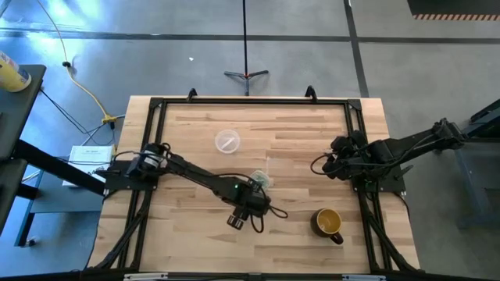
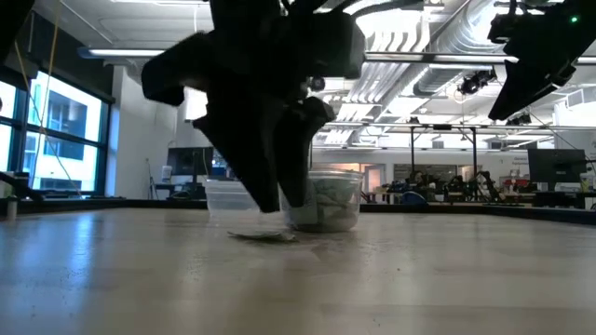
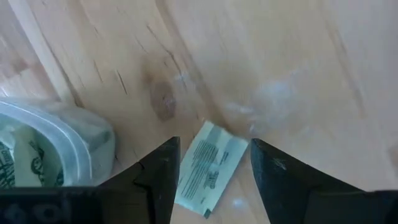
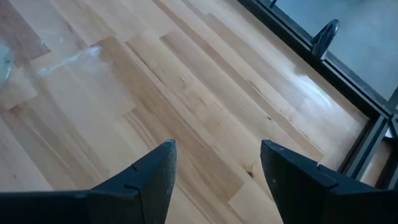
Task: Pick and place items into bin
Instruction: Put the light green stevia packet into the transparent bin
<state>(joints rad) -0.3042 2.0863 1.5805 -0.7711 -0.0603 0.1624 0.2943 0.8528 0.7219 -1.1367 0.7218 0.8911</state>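
A pale green and white wrapper item [image 3: 208, 169] lies flat on the wooden table. My left gripper [image 3: 214, 144] stands open over it, pointing steeply down, one finger on either side and neither touching it. In the low view the same item [image 2: 265, 235] lies under that gripper [image 2: 279, 200]. The bin, a clear plastic cup [image 1: 262, 181], stands just beyond the gripper with several printed items inside [image 3: 18, 165]. My right gripper [image 1: 334, 160] waits open above bare table at the right side [image 4: 217, 149].
A mustard-yellow mug [image 1: 329, 222] stands near the front right. A clear round plastic tub stands toward the far side, left of centre. Black frame rails [image 1: 153, 117] run along the table's edges. Open wood lies between the cup and the mug.
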